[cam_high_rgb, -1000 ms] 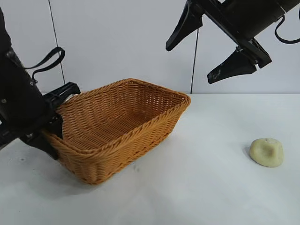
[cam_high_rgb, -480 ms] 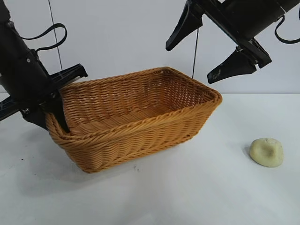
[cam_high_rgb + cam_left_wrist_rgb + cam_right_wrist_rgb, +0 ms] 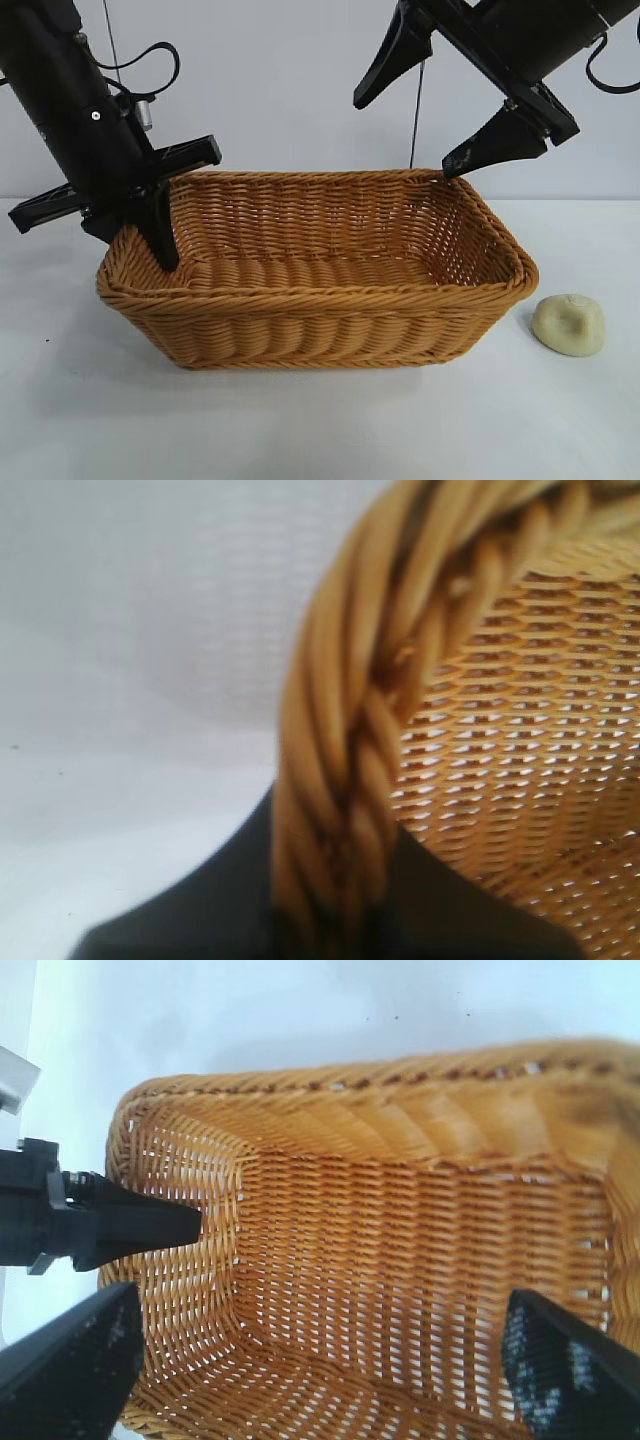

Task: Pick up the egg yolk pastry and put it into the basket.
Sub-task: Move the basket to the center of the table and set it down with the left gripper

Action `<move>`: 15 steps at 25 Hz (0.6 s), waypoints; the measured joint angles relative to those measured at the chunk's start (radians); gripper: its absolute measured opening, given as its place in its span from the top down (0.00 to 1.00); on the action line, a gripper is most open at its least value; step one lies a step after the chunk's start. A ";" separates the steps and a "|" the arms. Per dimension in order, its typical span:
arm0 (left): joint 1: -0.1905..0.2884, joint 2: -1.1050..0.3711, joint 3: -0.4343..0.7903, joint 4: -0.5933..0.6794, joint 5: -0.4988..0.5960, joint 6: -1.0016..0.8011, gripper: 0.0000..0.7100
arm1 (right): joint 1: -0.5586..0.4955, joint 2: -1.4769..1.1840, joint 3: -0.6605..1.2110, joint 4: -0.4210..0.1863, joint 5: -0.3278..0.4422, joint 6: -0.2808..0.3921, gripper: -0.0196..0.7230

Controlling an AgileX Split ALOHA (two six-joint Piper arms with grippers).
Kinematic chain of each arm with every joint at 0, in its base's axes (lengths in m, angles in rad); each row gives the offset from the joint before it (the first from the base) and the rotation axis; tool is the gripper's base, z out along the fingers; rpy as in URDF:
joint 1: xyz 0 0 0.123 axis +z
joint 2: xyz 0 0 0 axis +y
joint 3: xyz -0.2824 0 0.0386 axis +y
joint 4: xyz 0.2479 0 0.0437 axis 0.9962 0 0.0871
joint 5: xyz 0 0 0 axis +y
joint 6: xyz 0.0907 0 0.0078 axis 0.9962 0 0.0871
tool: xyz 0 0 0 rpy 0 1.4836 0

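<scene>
Wicker fills most of what I see: the basket sits broadside on the white table, its braided rim running level. My left gripper is clenched on the basket's short end wall, one finger reaching down inside the weave and the other outside it; in the left wrist view the braided rim passes straight between my dark fingers. My right gripper hangs above the basket's far corner at the opposite end, its fingers spread wide and holding nothing, the lower fingertip just over the rim. From the right wrist view I look down into the basket's interior, with my two spread fingertips framing it and the left gripper's finger poking in at the end wall. The egg yolk pastry lies on the table just beside the basket's short end nearest my right gripper, apart from the wicker and untouched.
</scene>
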State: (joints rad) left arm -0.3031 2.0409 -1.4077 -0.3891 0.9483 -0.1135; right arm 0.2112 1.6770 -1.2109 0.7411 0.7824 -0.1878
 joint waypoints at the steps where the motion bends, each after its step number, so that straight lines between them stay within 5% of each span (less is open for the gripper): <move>1: 0.000 0.003 -0.001 0.000 -0.011 0.004 0.85 | 0.000 0.000 0.000 0.000 0.000 0.000 0.07; 15: 0.000 0.097 -0.015 -0.007 -0.063 0.042 0.85 | 0.000 0.000 0.000 0.000 0.000 0.000 0.07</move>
State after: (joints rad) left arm -0.3031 2.1375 -1.4226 -0.3957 0.8848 -0.0713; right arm 0.2112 1.6770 -1.2109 0.7411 0.7824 -0.1878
